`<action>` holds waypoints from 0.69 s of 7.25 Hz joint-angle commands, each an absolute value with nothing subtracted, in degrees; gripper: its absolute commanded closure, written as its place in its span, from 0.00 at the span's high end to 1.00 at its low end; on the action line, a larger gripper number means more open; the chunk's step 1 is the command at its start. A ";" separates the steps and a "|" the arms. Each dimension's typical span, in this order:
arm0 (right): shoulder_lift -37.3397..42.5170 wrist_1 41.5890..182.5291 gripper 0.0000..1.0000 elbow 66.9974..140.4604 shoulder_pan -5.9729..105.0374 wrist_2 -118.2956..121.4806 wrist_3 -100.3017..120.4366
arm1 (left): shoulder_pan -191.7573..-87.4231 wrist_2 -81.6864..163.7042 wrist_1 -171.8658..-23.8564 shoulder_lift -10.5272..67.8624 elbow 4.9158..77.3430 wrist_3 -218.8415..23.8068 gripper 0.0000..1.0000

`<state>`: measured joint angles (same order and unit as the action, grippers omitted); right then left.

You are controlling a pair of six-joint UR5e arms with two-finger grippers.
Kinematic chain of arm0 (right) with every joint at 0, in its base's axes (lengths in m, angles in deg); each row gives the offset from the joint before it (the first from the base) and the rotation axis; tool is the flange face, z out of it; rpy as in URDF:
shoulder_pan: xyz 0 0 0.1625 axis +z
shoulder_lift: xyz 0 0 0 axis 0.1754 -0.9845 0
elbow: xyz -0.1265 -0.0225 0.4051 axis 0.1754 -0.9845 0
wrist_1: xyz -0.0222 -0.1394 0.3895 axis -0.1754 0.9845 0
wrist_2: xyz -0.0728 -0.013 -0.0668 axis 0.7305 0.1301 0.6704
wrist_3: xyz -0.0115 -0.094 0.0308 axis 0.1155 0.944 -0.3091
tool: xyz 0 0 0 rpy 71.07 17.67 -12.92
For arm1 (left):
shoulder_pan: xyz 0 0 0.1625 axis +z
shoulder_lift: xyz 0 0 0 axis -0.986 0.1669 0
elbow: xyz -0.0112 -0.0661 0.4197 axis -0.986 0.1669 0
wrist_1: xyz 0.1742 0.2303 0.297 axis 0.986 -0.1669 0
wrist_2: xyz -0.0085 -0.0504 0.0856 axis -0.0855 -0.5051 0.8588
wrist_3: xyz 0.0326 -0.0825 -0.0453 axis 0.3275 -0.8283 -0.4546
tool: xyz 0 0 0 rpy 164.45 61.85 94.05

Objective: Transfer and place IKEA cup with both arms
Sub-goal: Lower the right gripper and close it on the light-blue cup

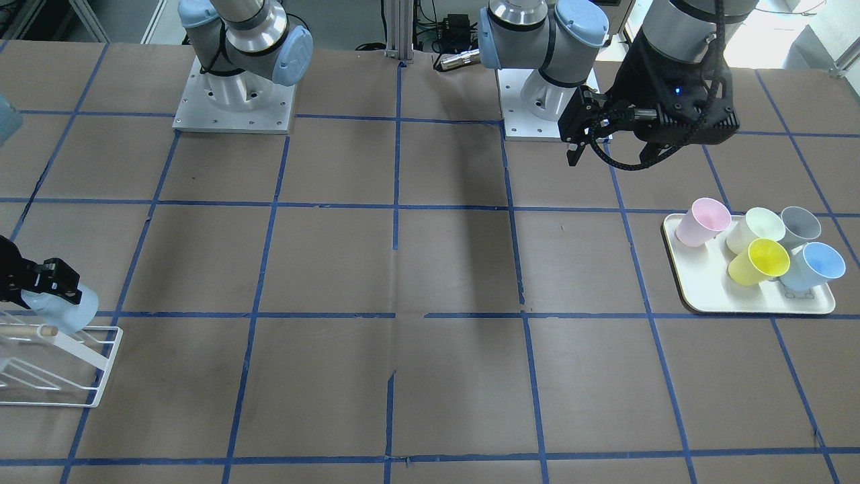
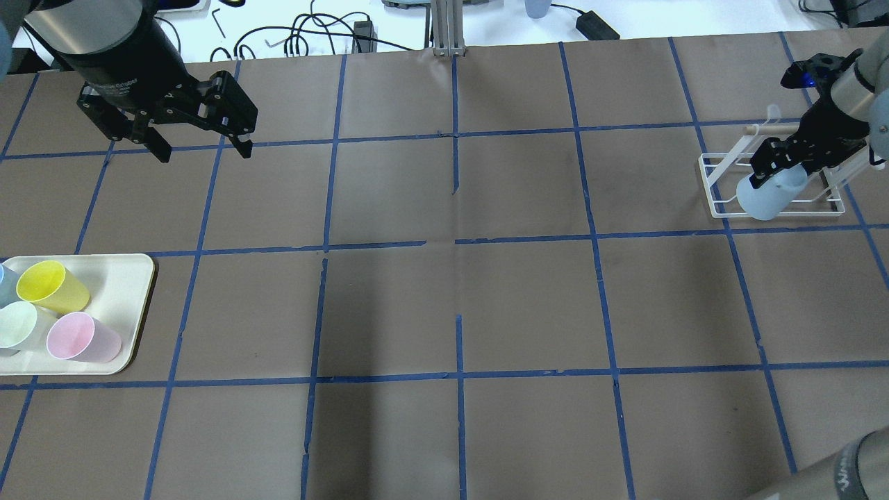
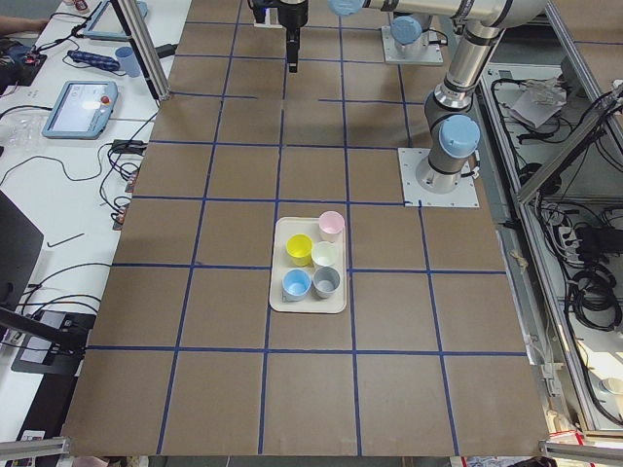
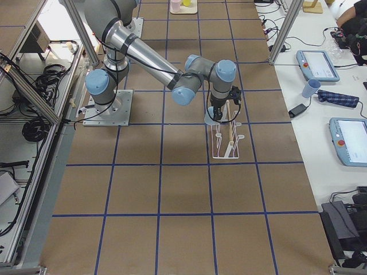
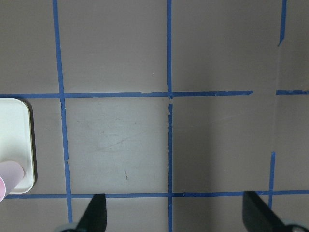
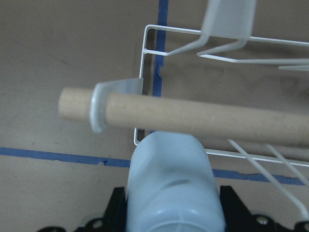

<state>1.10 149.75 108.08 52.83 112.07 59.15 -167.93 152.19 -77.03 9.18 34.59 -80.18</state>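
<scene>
IKEA cup (image 2: 769, 196) is sitting tilted in the right gripper (image 2: 776, 172), which is grasping it by the sides. It is hanging over the white wire rack (image 2: 715, 203) at the table's right edge, close by the wooden dowel (image 6: 193, 116). Left gripper (image 2: 203, 153) is hovering released, fingers spread, near the left edge, beyond the tray (image 2: 135, 278).

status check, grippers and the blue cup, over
Left gripper open, empty, away from the tray. Right gripper shut on the IKEA cup at the white rack. Rack's wooden rod right ahead of the cup.
</scene>
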 commanded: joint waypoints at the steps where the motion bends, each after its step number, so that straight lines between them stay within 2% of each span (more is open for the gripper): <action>1: 1.03 149.66 0.40 107.68 52.83 112.07 59.35 | -167.93 152.19 -77.03 9.16 34.53 -80.15 1.00; 2: 0.77 149.48 0.36 107.33 52.83 112.15 59.44 | -167.93 152.19 -77.03 9.16 34.62 -80.06 1.00; 4: -0.02 146.17 0.34 104.27 52.83 112.33 59.53 | -167.85 152.10 -77.03 9.16 34.53 -80.06 1.00; 5: -1.50 141.18 0.28 102.07 53.00 112.33 59.44 | -167.85 152.19 -77.03 9.16 34.62 -80.06 1.00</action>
<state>-0.18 145.87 104.51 52.89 112.28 59.47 -167.88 152.15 -77.03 9.16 34.56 -80.07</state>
